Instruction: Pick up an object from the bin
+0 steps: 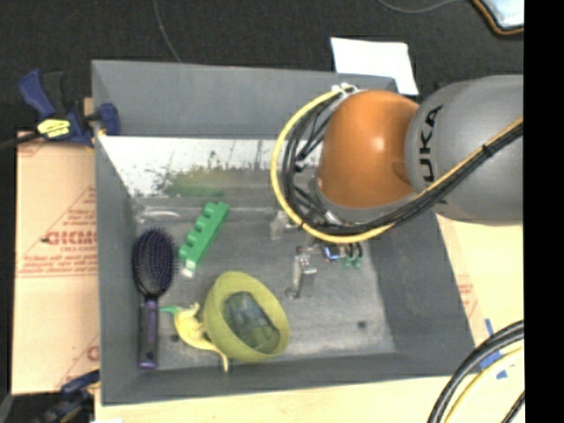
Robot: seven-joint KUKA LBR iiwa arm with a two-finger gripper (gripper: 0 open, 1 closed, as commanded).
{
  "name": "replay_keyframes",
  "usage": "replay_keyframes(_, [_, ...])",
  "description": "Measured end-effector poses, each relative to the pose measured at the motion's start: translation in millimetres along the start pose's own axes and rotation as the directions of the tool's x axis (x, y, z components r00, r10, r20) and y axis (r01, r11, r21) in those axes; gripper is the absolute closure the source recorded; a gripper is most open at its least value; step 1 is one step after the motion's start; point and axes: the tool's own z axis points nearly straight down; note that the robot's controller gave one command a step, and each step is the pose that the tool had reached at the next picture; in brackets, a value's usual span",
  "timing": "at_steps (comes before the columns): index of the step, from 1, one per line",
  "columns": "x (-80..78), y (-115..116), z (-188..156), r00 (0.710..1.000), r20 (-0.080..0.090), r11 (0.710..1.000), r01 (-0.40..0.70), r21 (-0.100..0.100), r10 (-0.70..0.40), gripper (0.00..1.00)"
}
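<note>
Inspector: Trouble from here, as you judge it?

Operator: The gripper (301, 278) hangs over bare floor in the middle of the bin (421, 329), with nothing under it. Whether it is spread or pressed together I cannot tell; the orange wrist cover hides too much. If it went straight down, I expect it would close on nothing. The nearest things are the yellow-green bowl (231, 282), near its lower left, and a small blue-and-green piece (344, 254), just beside it on the right under the wrist.

Inspector: And if it goes for the bowl?

Operator: The bowl is wide and round, so a grip could slip off its rim. A nudge might push it onto the yellow banana-shaped toy (189, 328) touching its left side.

Inspector: Count, please.

Operator: One bowl with something grey-green inside that I cannot identify, one banana-shaped toy, one green studded brick (203, 232), one dark hairbrush (152, 271) along the left wall, and one small blue-and-green piece. That makes five loose things, and none is held.
</note>
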Motion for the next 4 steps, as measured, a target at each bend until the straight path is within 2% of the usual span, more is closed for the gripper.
replay_keyframes(1, [46.3, 11, -58, 0.961, 0.003, 0.961, 0.275, 0.001, -0.275, 0.0])
replay_keyframes(2, [-6.0, -1, 55, 0.975, 0.003, 0.975, 0.221, 0.001, -0.221, 0.0])
replay_keyframes(3, [34.8, 45, 18, 0.969, 0.013, 0.97, 0.245, 0.002, -0.245, 0.0])
replay_keyframes(4, [-26.4, 84, 108, 0.982, 0.017, 0.982, 0.187, 0.003, -0.187, 0.0])
